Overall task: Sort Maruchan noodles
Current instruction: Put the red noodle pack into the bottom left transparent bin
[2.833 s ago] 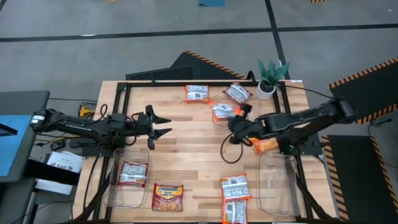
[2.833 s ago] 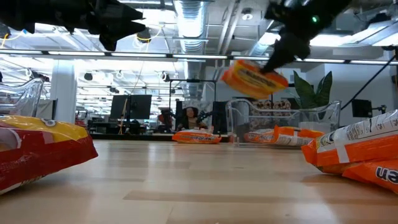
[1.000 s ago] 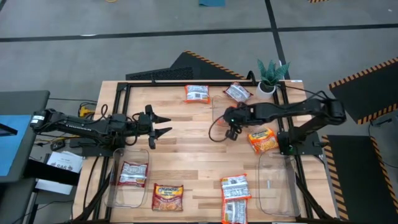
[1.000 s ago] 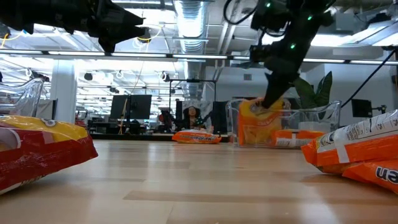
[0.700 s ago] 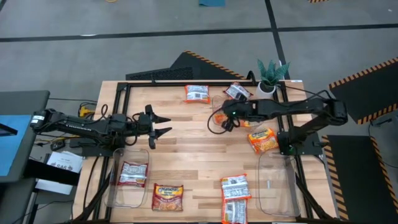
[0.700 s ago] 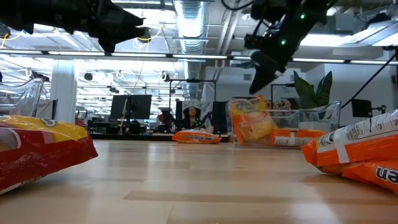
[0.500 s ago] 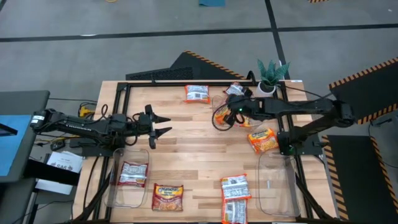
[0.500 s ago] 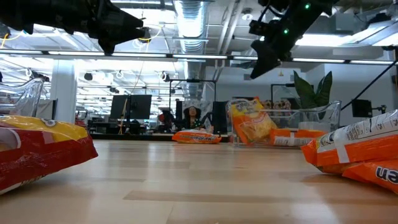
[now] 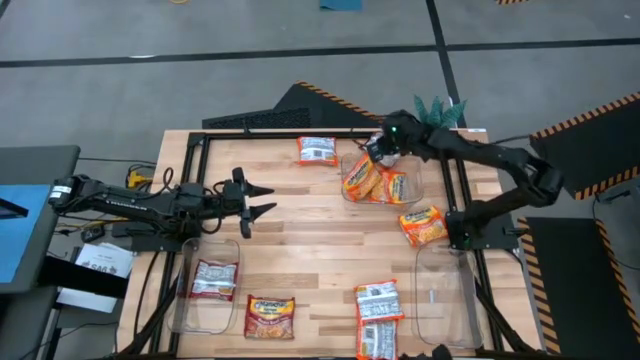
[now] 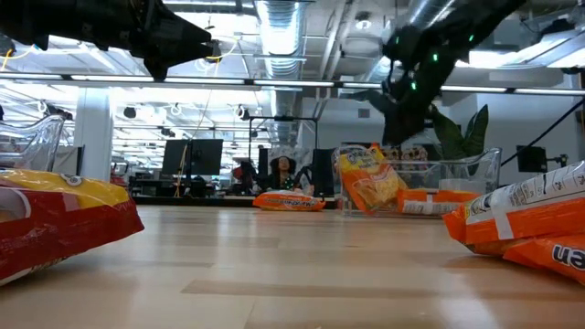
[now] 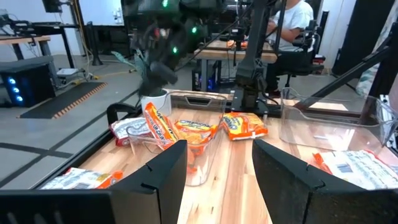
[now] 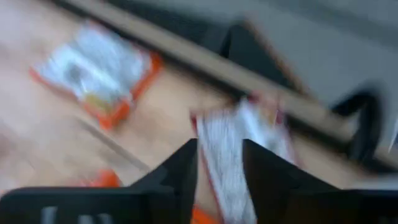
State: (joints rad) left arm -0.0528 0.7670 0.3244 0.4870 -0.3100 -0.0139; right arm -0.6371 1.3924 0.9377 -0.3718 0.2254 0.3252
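The right gripper [image 9: 381,147] hangs open above a white and red noodle packet [image 9: 381,149] at the far side of the counter [image 9: 300,250], beside the plant [image 9: 436,118]. Just in front, a clear bin [image 9: 412,180] holds orange packets [image 9: 364,180]. The left gripper [image 9: 262,198] waits open over the left side. More packets [image 9: 377,318] lie near the front.

Grey floor [image 9: 200,30] surrounded the wooden table [image 9: 300,230]; beyond its far edge, ceiling lights [image 10: 283,23] lit desks with monitors [image 10: 192,155].
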